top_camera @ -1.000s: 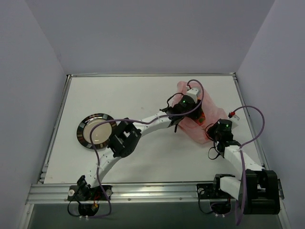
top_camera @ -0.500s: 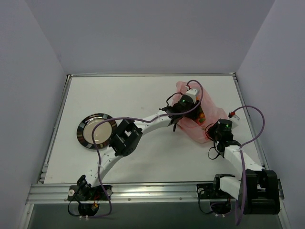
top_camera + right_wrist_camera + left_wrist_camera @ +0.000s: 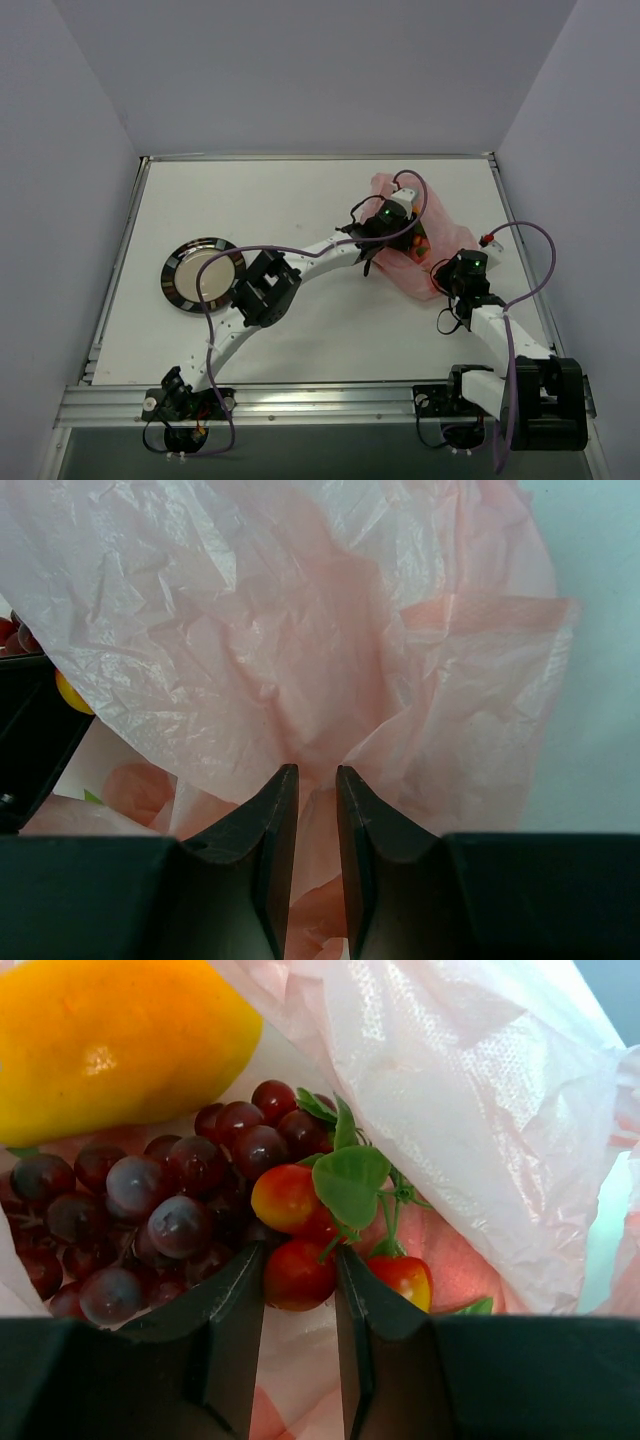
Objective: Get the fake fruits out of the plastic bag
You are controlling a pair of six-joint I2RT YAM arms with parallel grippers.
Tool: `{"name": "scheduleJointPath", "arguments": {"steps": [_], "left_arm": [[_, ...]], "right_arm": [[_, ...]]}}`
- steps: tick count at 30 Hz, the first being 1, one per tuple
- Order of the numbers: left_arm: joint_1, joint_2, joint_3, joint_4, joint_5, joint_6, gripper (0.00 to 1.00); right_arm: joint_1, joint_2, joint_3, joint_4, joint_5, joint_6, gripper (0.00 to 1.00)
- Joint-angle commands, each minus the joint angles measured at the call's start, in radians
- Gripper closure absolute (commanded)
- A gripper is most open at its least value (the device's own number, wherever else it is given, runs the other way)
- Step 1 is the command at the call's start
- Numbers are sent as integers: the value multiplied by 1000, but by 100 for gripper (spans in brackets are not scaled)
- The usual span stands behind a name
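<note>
Left claw (image 3: 300, 1260) is inside the thin, crinkly, translucent pink plastic bag (image 3: 480, 1110), which lies at the far right of the white table (image 3: 300, 200). All fruit is in the bag.

Left jaws are pinching one small glossy red berry (image 3: 298, 1278) of the red-and-green sprig. Both pads look to be touching it. Right claw (image 3: 317, 775) is pressed nearly together on a fold of bag film.

Beside the berry are a bunch of dark purple plastic grapes (image 3: 150, 1210) on the left and a glossy yellow-orange oval fruit (image 3: 110, 1040) beyond that. The green plastic leaf (image 3: 350, 1180) sits just above my grip.

Handling, my read:
- Fruits are likely hollow plastic: light and rigid, but slick.
- The berry is round and shiny, so it could squirt out under a hard squeeze. Grip across its widest part.
- The sprig's stems look thin and bendy. The rest should dangle and come along, and may snag the grapes.
- The film is limp and clingy and will ride up with the lift. The right pinch has to anchor it.

Round dark-rimmed plate (image 3: 178, 275) sits well apart on the left, a likely drop spot.
</note>
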State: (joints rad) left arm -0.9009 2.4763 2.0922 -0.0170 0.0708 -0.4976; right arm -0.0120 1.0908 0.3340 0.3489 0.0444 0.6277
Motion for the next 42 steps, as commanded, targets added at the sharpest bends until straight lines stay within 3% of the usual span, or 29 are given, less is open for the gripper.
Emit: {"name": "scheduleJointPath", "arguments": {"steps": [1, 6, 14, 27, 31, 33, 36, 37, 42], "left_arm": [[7, -74, -21, 47, -5, 10, 94], [-1, -177, -72, 97, 14, -9, 98], [-3, -316, -162, 164, 176, -62, 98], [36, -628, -474, 321, 199, -124, 98], [83, -876, -706, 373, 80, -124, 98], [131, -1042, -875, 344, -82, -113, 98], [215, -1248, -1059, 203, -348, -117, 98], [236, -1295, -1092, 101, -406, -128, 98], [428, -1511, -1311, -53, -636, -157, 98]], "right_arm": [[6, -19, -7, 28, 15, -6, 81], [6, -19, -7, 28, 21, -3, 81], [6, -23, -10, 24, 34, 4, 81], [-11, -43, -20, 21, 32, 12, 81], [-14, -42, -20, 21, 26, 10, 81], [-14, -45, -21, 22, 23, 9, 81], [-16, -48, -21, 22, 26, 10, 81], [-14, -46, -21, 22, 28, 9, 81], [-13, -37, -18, 28, 22, 4, 81]]}}
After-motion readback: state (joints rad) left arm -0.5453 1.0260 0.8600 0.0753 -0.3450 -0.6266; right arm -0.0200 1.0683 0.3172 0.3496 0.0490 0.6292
